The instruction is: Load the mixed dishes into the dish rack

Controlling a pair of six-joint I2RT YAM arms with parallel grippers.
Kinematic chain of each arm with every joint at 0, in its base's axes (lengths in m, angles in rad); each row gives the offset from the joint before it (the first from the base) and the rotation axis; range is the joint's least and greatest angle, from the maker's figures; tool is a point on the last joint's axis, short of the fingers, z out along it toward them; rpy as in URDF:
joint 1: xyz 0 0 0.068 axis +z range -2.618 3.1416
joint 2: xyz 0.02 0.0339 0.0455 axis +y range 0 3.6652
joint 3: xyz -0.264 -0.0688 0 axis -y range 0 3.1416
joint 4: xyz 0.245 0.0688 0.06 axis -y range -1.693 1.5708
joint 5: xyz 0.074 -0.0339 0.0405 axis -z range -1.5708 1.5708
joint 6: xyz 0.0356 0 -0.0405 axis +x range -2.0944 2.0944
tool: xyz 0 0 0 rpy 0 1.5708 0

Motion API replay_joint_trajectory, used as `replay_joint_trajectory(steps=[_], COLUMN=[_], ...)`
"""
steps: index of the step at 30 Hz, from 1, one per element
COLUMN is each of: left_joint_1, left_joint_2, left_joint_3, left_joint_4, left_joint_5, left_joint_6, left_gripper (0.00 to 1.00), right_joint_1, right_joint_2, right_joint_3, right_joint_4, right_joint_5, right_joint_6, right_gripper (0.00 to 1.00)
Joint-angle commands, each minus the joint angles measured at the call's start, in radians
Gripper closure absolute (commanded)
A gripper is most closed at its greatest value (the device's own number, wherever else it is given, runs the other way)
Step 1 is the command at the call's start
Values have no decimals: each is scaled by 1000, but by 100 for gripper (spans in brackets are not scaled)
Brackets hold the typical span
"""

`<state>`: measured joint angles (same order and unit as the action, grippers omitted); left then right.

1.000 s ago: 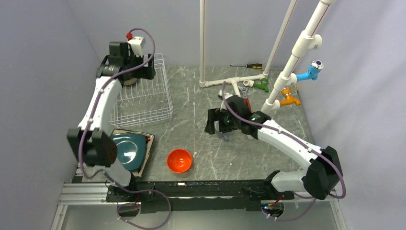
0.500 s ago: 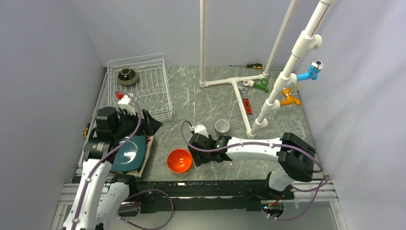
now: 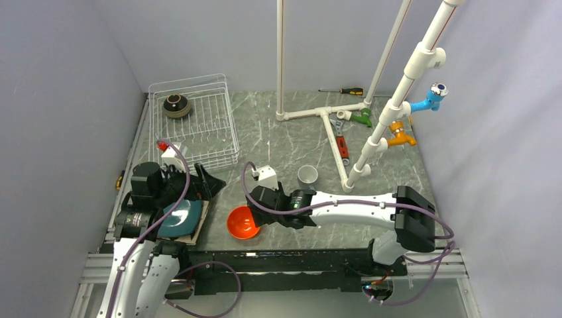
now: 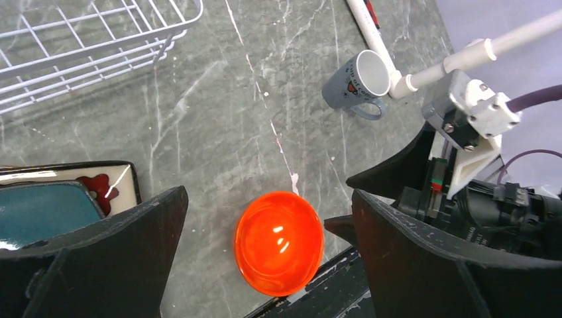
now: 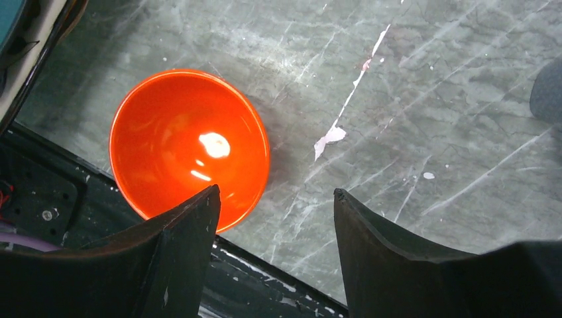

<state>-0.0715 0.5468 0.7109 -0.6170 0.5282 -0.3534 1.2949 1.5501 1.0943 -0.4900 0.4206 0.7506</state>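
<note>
The orange bowl (image 3: 238, 223) (image 4: 278, 244) (image 5: 189, 146) sits near the table's front edge. My right gripper (image 3: 255, 211) (image 5: 275, 193) is open and straddles the bowl's right rim, one finger over the inside and the other over bare table. My left gripper (image 3: 197, 180) (image 4: 268, 193) hangs wide open and empty above the teal plate (image 3: 179, 218) (image 4: 40, 213), which lies on the brown square plate (image 3: 203, 211) (image 4: 109, 180). The dark brown bowl (image 3: 176, 105) lies in the far left corner of the white wire dish rack (image 3: 199, 136) (image 4: 86, 46).
A grey mug (image 3: 307, 175) (image 4: 358, 81) stands just behind my right arm. The white pipe frame (image 3: 329, 129) with coloured taps (image 3: 431, 98) fills the back right. A screwdriver (image 3: 344, 91) lies at the back. A black rail (image 3: 298, 255) borders the front edge.
My left arm left the rack, where the dark bowl now lies, and came back over the plates. My right arm swung from the mug to the orange bowl, jaws narrowing.
</note>
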Motion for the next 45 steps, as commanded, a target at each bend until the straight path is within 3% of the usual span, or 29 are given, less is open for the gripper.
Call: replay_joint_trajectory(steps=[1, 10, 15, 19, 26, 33, 37, 40, 45], left_joint_1=[0, -1, -1, -1, -5, -36, -92, -142, -198], left_joint_2=[5, 60, 53, 43, 109, 116, 86, 77, 76], left_joint_3=[9, -3, 11, 5, -3, -112, -228, -255, -252], left_joint_4=[15, 37, 8, 18, 115, 505, 797, 887, 973], left_joint_5=[58, 122, 132, 181, 371, 542, 546, 519, 505], left_joint_6=[-28, -58, -52, -64, -144, -450, -692, -770, -835], left_gripper=[1, 1, 1, 1, 0, 1, 1, 1, 1], right_joint_1=[-14, -19, -18, -28, -108, -231, -240, -241, -241], right_joint_2=[39, 176, 190, 129, -133, -456, -566, -613, -627], right_joint_3=[42, 27, 17, -38, -225, -548, -603, -626, -614], right_joint_4=[47, 137, 173, 237, 404, 917, 1059, 1148, 1132], right_joint_5=[-2, -60, -78, -83, -158, -445, -460, -463, -441], right_joint_6=[-18, -26, -24, -20, 16, 125, 134, 127, 110], right_gripper=[36, 47, 71, 100, 100, 100, 100, 100, 100])
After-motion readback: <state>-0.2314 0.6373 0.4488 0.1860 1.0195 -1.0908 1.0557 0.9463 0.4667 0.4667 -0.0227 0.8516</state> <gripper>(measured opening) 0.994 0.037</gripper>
